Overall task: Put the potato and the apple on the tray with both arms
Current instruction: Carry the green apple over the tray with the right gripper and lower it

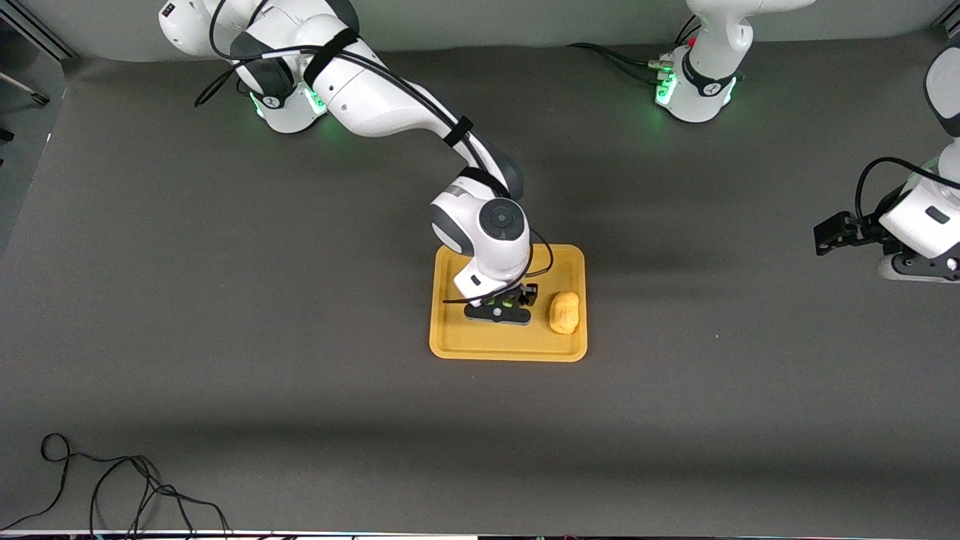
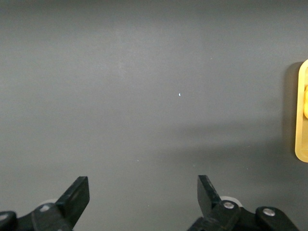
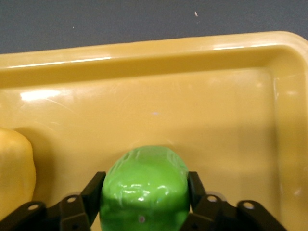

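Note:
The yellow-orange tray (image 1: 457, 341) lies mid-table. The yellowish-tan potato (image 1: 564, 312) rests in it, toward the left arm's end. My right gripper (image 1: 501, 307) is low over the tray's middle, opening to let go of the green apple (image 1: 507, 303), which the hand mostly hides. In the right wrist view, the fingers are letting go of the apple (image 3: 144, 185) above the tray floor (image 3: 144, 62), with the potato (image 3: 14, 168) beside it. My left gripper (image 1: 911, 268) waits at its end of the table. It is open and empty (image 2: 143, 197) over bare table, with the tray's edge (image 2: 302, 115) off to one side.
The table is covered by a dark grey mat (image 1: 225, 300). Loose black cables (image 1: 112, 487) lie near the front edge at the right arm's end. The arm bases (image 1: 694, 90) stand along the table's back edge.

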Controlling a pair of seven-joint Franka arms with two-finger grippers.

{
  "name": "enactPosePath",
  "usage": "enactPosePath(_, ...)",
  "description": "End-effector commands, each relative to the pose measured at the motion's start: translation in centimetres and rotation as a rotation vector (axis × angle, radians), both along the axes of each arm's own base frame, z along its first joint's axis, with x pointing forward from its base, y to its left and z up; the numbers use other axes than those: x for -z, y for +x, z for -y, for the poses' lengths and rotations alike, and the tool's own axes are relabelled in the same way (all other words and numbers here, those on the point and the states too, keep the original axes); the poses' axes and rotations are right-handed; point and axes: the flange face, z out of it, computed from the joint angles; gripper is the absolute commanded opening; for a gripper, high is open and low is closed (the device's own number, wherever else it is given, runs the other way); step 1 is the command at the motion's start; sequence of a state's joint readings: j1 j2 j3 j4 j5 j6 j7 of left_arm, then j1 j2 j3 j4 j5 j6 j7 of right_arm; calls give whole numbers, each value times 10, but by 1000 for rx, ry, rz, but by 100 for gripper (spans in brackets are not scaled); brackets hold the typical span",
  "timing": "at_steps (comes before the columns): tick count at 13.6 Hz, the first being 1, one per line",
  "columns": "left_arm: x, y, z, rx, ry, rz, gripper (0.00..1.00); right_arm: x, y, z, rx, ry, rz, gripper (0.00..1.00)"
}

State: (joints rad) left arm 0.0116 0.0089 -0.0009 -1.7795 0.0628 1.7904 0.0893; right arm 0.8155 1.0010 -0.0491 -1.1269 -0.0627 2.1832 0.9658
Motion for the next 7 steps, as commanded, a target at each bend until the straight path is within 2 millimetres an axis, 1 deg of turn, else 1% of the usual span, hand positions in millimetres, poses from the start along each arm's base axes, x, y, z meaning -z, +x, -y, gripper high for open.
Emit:
enactPosePath(1,-8,-16,-8,-14,-27,-5,100,-32,5,-2,20,13,34,100)
enactPosePath(2,-8,-16,-17,-35,-40,-1,100,-61,4,-2,25,6,26,100)
enactPosePath(3,-8,-15,-21,-34,-45,2,100,-88,5,1,33,-8,13,100)
enactPosePath(4,-8,-15,-21,-31,-45,3,100,-126,5,6,41,-16,5,100)
enactPosePath(5,-8,-15,-21,-31,-45,3,100,-155,4,12,49,-33,-8,100)
enactPosePath(6,-7,-15,-22,-33,-45,2,100,-189,1,19,59,-38,-11,100)
enactPosePath(7,-3,-16,-20,-30,-45,-8,100,-220,0,31,73,-41,-18,100)
